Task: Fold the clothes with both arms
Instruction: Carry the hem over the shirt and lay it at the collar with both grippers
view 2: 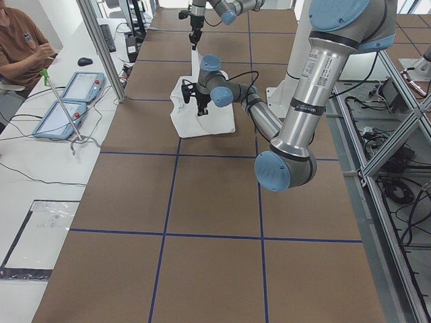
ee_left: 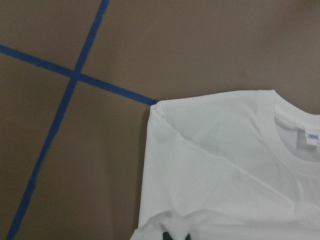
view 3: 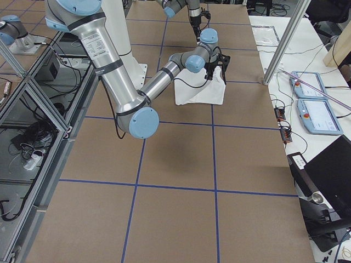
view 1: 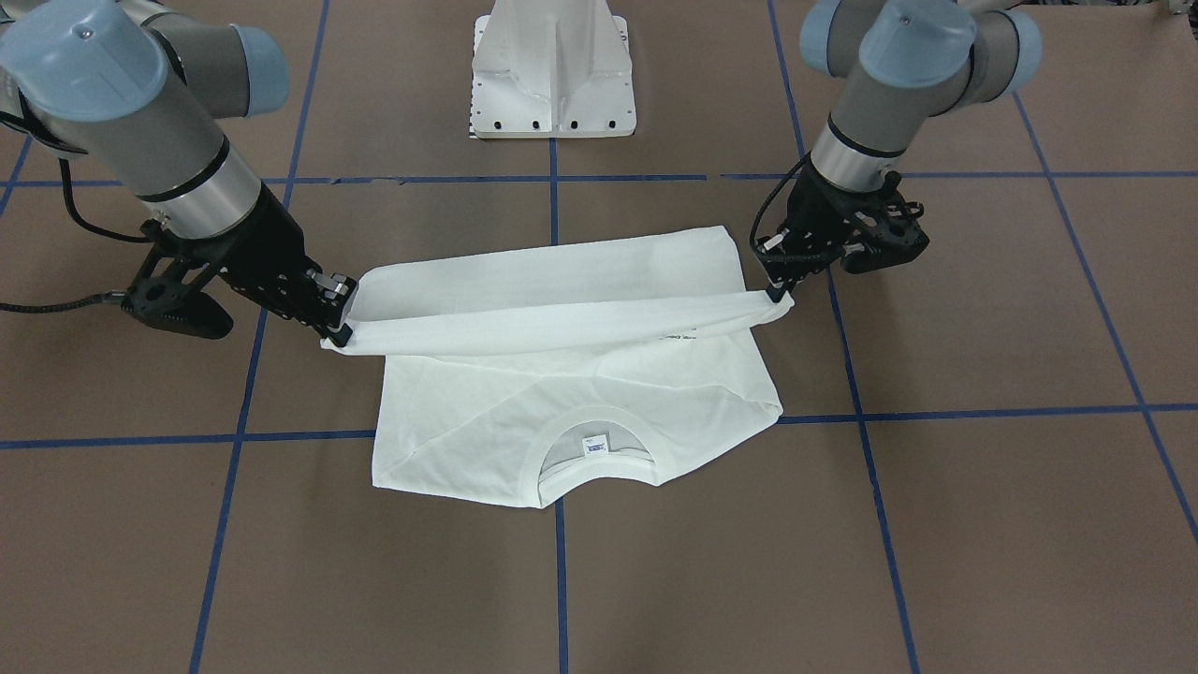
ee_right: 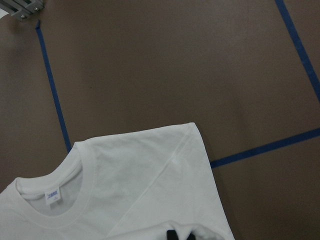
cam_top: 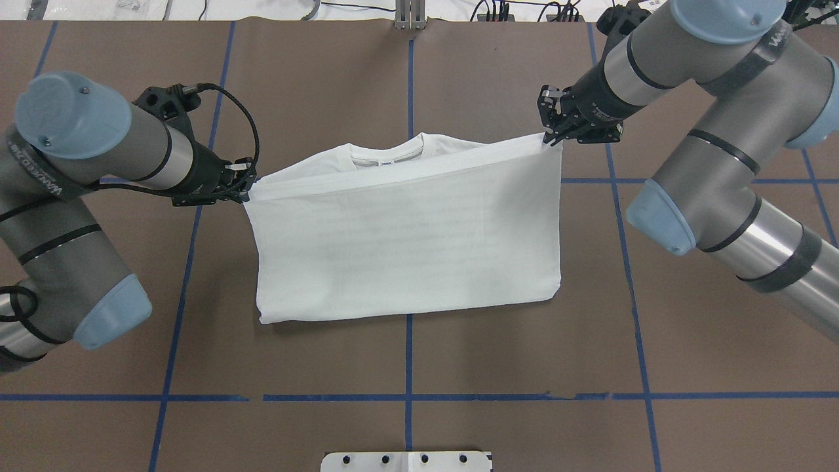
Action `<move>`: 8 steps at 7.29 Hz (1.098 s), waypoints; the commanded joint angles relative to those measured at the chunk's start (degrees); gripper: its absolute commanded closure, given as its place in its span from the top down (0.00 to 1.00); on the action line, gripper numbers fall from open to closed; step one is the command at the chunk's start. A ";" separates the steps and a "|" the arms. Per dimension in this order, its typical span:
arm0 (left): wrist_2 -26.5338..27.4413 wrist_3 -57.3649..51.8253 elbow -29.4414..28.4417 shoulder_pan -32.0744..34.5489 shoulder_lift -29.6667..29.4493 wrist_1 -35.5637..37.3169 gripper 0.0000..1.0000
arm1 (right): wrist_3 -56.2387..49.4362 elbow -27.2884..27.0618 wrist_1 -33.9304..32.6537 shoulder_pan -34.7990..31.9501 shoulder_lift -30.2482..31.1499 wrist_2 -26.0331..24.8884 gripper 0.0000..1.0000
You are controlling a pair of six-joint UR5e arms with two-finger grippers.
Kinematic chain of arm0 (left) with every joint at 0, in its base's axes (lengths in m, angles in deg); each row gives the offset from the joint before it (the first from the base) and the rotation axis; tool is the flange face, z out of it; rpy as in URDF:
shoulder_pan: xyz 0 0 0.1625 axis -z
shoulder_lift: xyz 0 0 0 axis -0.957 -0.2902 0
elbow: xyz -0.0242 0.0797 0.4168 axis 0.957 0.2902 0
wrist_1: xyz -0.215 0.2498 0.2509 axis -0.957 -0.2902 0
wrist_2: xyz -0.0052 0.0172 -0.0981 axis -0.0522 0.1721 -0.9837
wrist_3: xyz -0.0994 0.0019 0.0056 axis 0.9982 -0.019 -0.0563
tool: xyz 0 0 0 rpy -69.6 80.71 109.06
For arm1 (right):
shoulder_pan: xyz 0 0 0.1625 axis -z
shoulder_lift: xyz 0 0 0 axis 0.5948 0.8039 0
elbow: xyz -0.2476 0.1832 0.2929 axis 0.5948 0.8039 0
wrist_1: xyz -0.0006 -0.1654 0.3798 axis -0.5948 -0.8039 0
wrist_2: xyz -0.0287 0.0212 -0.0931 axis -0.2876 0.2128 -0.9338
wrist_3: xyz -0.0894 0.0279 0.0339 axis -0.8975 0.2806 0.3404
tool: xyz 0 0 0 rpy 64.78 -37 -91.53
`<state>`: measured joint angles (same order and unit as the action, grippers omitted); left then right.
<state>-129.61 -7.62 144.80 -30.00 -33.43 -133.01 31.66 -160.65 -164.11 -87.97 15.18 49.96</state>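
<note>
brown paper covers the worktop (cam_top: 328, 78), ruled into big squares by blue tape (cam_top: 408, 367). my white pedestal (view 1: 554, 70) stands at the near edge. across from me runs a side desk with two pendants (view 2: 67, 101) and a seated person (view 2: 23, 47).

the white t-shirt (cam_top: 406, 242) lies mid-worktop, collar (view 1: 562, 432) away from me with its tag (view 1: 594, 446) showing. its near half is folded up and over, and the lifted edge hangs taut between my grippers, above the lower layer and short of the collar.

my left gripper (cam_top: 246, 193) is pinched tight on one end of that edge and my right gripper (cam_top: 549, 137) on the other. the pinch is small in every view, but the fingers look closed with cloth bunched between them.

my left arm (cam_top: 141, 151) and right arm (cam_top: 695, 170) both reach in from the sides, elbows out wide, wrists tilted down toward the shirt's ends.
</note>
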 commanded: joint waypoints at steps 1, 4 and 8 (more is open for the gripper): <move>0.11 -0.21 -6.89 1.25 -2.47 -4.94 0.00 | -1.80 10.14 0.10 -1.00 -6.77 -0.01 0.00; 0.11 -0.13 -7.61 1.26 -2.57 -5.30 0.00 | -1.81 16.58 0.54 -0.03 -9.78 -0.01 0.00; 0.11 0.14 -10.43 0.99 -4.50 -6.26 0.00 | -1.81 18.18 3.27 2.08 -9.34 -0.19 0.00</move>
<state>-129.51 -7.51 135.11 -28.92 -37.48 -138.79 29.85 -142.55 -161.09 -86.23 5.76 49.76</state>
